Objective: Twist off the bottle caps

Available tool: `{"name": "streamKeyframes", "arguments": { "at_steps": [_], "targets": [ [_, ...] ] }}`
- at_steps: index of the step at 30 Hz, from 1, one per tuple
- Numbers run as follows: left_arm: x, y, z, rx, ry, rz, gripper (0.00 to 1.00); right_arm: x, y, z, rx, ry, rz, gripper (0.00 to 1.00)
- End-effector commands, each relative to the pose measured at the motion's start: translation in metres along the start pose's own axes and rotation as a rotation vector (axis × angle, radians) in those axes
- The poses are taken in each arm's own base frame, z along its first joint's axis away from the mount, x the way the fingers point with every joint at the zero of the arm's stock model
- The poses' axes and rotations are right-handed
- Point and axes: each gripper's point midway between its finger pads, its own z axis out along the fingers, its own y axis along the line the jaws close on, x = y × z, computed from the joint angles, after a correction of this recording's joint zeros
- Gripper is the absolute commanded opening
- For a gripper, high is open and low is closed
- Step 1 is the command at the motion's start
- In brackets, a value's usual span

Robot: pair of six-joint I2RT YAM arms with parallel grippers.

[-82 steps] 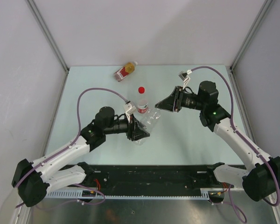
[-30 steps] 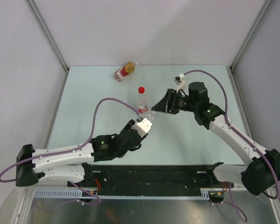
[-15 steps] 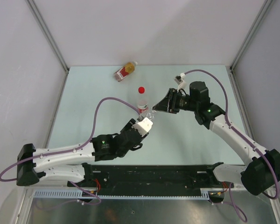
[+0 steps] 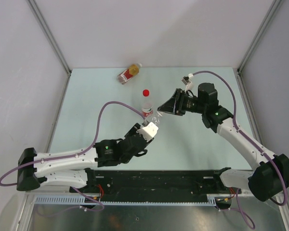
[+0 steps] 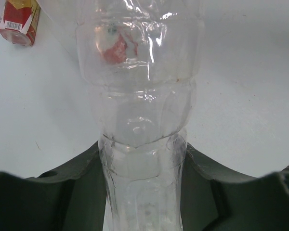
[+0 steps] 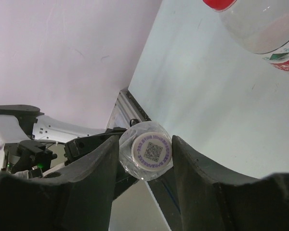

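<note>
Clear unlabelled bottle (image 5: 144, 120): tilted near the middle of the tabletop (image 4: 197, 139), its neck pointing right and away towards the right arm; the plastic is crumpled and see-through.
Left claw (image 5: 144, 192): closed tight on the lower body of the clear unlabelled bottle, one dark finger pressed against each side.
White cap (image 6: 145, 150): on the neck of the clear unlabelled bottle, with a square code sticker on its top, facing the right wrist camera.
Right claw (image 4: 160, 109): about half open, its two fingers on either side of the white cap but not yet closed on it.
Red cap (image 4: 146, 92): on top of the labelled bottle (image 4: 146, 107), which stands upright just beyond the held one.
Amber bottle (image 4: 130, 73): lying on its side by the far edge, left of centre, well apart from the other two; red and yellow label.
Tabletop colour: pale green.
</note>
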Motion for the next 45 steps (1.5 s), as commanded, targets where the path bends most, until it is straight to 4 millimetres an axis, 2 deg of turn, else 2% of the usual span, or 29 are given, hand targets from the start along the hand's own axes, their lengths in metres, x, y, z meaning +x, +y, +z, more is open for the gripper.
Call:
{"name": "streamKeyframes", "arguments": {
  "at_steps": [1,6,9,19,22,24,27,29,39,45],
  "targets": [
    [-0.023,0.0,-0.005,-0.001,-0.049,-0.002,0.0,-0.009,0.016,-0.004,-0.062,-0.027,-0.024,0.51],
    [-0.023,-0.001,-0.003,-0.01,-0.045,0.011,0.0,-0.008,0.013,-0.003,-0.059,-0.022,-0.02,0.4],
    [-0.023,-0.001,-0.003,-0.015,-0.043,0.012,0.0,-0.006,0.014,-0.003,-0.066,-0.01,-0.02,0.37],
    [-0.021,-0.001,0.001,-0.032,-0.026,0.023,0.0,-0.003,0.016,-0.004,-0.083,0.008,-0.036,0.4],
    [-0.022,-0.001,0.001,-0.033,-0.026,0.021,0.0,-0.003,0.017,-0.005,-0.08,0.001,-0.039,0.38],
    [-0.022,0.0,0.001,-0.036,-0.026,0.021,0.0,-0.004,0.019,-0.006,-0.082,-0.003,-0.043,0.31],
    [-0.02,0.001,0.001,-0.043,-0.024,0.019,0.0,-0.003,0.022,-0.007,-0.093,-0.001,-0.052,0.08],
    [-0.019,0.001,0.001,-0.045,-0.024,0.014,0.0,-0.001,0.024,-0.007,-0.098,0.002,-0.062,0.02],
    [-0.011,-0.008,0.0,0.008,-0.028,-0.041,0.0,0.009,0.047,-0.009,-0.172,0.011,-0.207,0.0],
    [-0.025,-0.02,-0.007,0.146,-0.11,-0.124,0.0,0.017,0.053,-0.013,-0.197,0.024,-0.259,0.0]
  ]
}}
